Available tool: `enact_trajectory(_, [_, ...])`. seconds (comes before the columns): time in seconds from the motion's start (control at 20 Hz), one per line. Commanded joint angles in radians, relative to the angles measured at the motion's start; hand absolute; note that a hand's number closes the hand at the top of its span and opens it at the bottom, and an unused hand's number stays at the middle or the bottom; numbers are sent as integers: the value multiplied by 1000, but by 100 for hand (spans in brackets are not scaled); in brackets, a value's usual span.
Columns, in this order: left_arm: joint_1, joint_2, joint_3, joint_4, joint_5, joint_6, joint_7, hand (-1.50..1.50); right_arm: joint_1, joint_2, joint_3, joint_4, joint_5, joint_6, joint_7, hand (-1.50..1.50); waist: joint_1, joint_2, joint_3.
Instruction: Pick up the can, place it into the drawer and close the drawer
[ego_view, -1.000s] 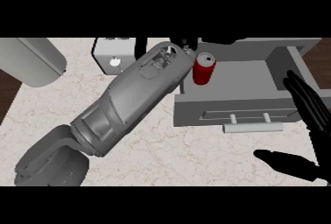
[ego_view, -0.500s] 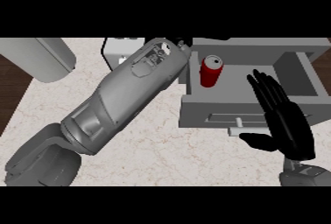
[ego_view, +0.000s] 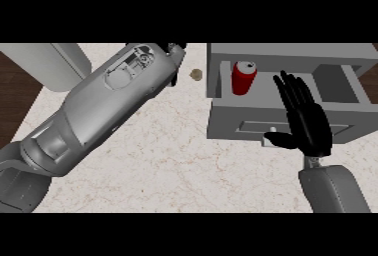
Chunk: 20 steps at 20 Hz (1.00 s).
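Can (ego_view: 244, 77): upright inside the open drawer (ego_view: 221, 120), so placing looks done.
Right robot hand (ego_view: 304, 122): we see it flat, fingers straight and together, over the drawer front, probably to push.
Left robot hand (ego_view: 177, 47): we cannot tell its state.

The table (ego_view: 170, 165) has a pale marble top, cream veined with thin brownish lines, and it fills most of the view. At its far left corner stands a tall grey container (ego_view: 44, 62) with rounded edges and smooth plain sides, cut off by the view's upper edge. A small brown lump (ego_view: 196, 74) lies alone on the table near the far edge; its kind cannot be told. Beyond the table's left edge shows dark brown wooden floor (ego_view: 13, 100).
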Motion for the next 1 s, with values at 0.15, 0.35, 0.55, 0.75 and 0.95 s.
enact_trajectory(0.15, [15,115,-1,-141,-28,-19,126,-150,-152,15,-44,305,59,-105,-23,-150,15,15,13])
enact_trajectory(0.35, [140,123,-19,-240,-47,15,94,-150,-210,20,-75,426,101,-198,-22,-150,27,16,13])
enact_trajectory(0.55, [179,184,-15,-309,-45,-14,134,-150,-255,13,-116,544,111,-299,-50,-150,35,19,13])
enact_trajectory(0.75, [237,242,-14,-383,-55,-22,163,-150,-414,26,-146,648,134,-310,1,-150,47,19,12])
enact_trajectory(0.95, [273,267,-6,-440,-64,-23,181,-150,-521,18,-193,801,133,-393,-12,-150,51,25,13])
